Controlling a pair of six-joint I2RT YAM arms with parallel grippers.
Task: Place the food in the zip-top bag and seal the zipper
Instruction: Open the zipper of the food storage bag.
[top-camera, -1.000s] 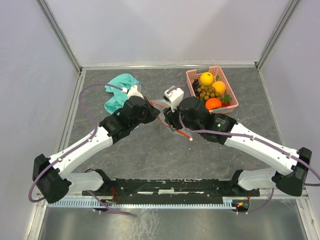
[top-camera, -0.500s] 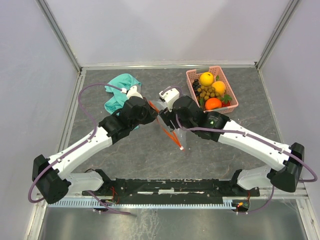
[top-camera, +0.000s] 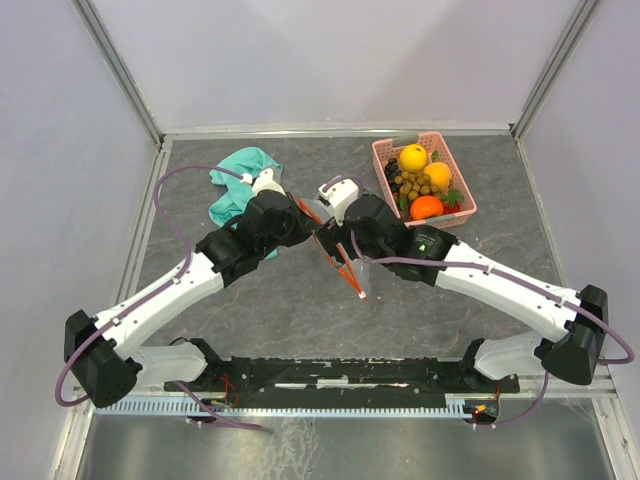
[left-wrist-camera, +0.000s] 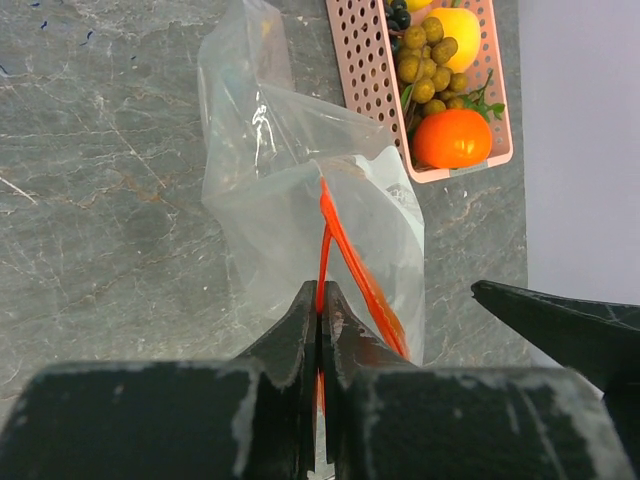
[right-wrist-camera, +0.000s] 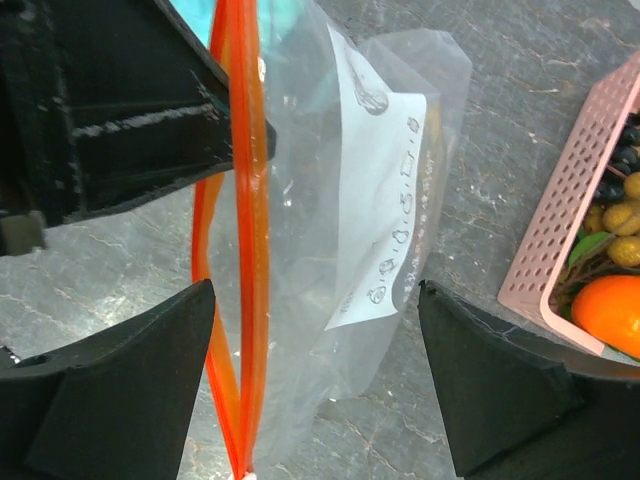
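My two arms rise from the near edge of the table and lean toward each other with elbows pushed outward, so the wrists meet over the middle of the surface. The left gripper has its fingers pressed together on the zipper, pinching the red strip near one end. The right gripper faces it from the other side with its fingers spread wide. The zip-top bag hangs in the gap between them, and only the left gripper is squeezing it.

The bag is clear and crumpled, with a white printed panel on one face. Its two red tracks sit slightly apart in a narrow slit. I cannot tell whether its lower end touches the table.

Farther back on the right, the food sits in a pink basket. In it are a yellow lemon, two orange fruits, a dark grape bunch, a tan berry cluster and a strawberry. A teal cloth lies far left, behind the left wrist.
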